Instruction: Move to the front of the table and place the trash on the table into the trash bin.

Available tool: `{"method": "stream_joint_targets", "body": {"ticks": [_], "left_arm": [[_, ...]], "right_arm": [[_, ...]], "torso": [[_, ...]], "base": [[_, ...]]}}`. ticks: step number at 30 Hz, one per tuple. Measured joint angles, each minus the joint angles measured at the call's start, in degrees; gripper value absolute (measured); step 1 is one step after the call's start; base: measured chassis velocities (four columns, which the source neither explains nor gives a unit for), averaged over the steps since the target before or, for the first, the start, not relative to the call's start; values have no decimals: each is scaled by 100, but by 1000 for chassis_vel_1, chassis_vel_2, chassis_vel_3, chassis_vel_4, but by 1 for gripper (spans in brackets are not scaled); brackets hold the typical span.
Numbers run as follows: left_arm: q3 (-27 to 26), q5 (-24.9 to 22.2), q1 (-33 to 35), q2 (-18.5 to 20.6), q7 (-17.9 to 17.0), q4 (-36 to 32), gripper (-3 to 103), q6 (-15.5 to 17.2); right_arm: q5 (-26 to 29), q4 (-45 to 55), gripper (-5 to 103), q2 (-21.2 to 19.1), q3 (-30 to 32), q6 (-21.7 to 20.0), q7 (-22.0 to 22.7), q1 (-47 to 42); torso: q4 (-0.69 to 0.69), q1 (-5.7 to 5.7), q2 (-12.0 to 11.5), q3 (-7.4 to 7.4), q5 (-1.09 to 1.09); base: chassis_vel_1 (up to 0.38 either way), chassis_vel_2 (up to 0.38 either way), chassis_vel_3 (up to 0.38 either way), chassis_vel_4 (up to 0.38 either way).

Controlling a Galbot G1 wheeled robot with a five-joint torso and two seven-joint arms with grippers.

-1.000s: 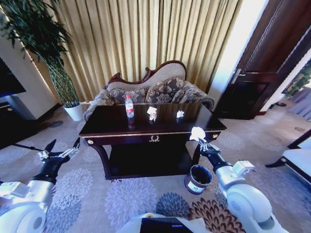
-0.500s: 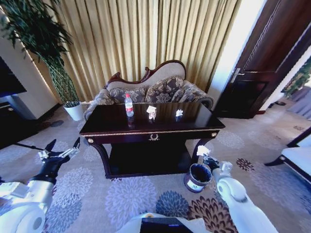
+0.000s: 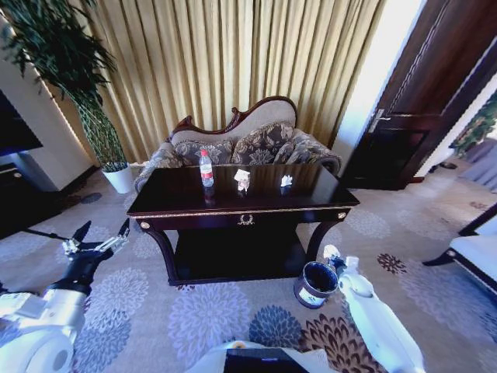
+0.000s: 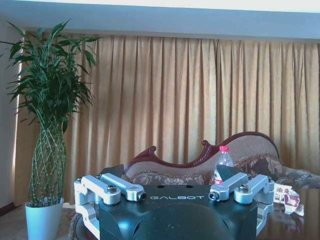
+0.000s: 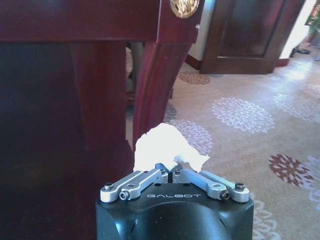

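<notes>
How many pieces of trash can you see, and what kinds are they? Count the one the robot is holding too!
Plastic bottle on the table: 1
Crumpled paper pieces on the table, one and another: 2
Crumpled paper piece held in the right gripper, beside the trash bin: 1
Total: 4

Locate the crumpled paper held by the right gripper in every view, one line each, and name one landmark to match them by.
Head view: the crumpled paper sits at the right gripper, low beside the trash bin, near the table leg.
Left wrist view: not in it.
Right wrist view: the paper sticks out of the shut gripper.
Shared landmark: the table's front right leg.
</notes>
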Motion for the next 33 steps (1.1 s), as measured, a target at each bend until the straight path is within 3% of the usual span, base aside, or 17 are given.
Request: {"method": "stream_joint_targets", "body": {"ticks": [2,9,11,14,16,19,22,23,26,28,33], "left_arm": [[-3,0,0,18,-3,17,100,0],[40,0,-19,76,-20,138,100,-41],[43,0,-23,88,-23,149,100,-50],[59,0,-34,133,-24,168,100,-66],[64,0,-35,135,-24,165,100,-67],[82,1,-35,120,-23,155,100,-71],[78,2,-31,116,-23,156,100,-73],[69,2,-23,115,-23,155,100,-76],[55,2,-20,112,-22,157,100,-82],[53,2,-17,104,-19,157,100,-85],[52,9,-17,101,-16,156,100,-87]], "right_arm": [[-60,-231,-2,46,-16,68,31,125],[-290,-643,30,135,27,199,249,261],[-293,-635,30,130,30,199,249,244],[-291,-597,47,113,48,198,250,212],[-291,-594,47,113,49,197,249,209],[-291,-542,63,119,52,193,249,167],[-289,-504,69,121,52,191,248,132],[-283,-473,80,122,53,187,248,111],[-270,-427,86,122,55,177,247,85],[-256,-387,96,121,56,162,245,63],[-154,-258,99,119,83,131,238,-26]], "torso": [[-1,0,0,0,0],[-3,0,1,0,-1],[-3,-1,1,0,0],[-3,-1,1,0,-1],[-2,-1,1,0,-1],[-2,-1,1,0,0],[-3,-1,1,0,0],[-3,-1,1,0,0],[-2,-1,1,0,0],[-3,-1,1,0,0],[-2,-1,1,0,0]], "base": [[0,0,0,0],[0,0,0,0],[0,0,0,0],[0,0,0,0],[0,0,0,0],[0,0,0,0],[0,0,0,0],[0,0,0,0],[0,0,0,0],[0,0,0,0],[0,0,0,0]]}}
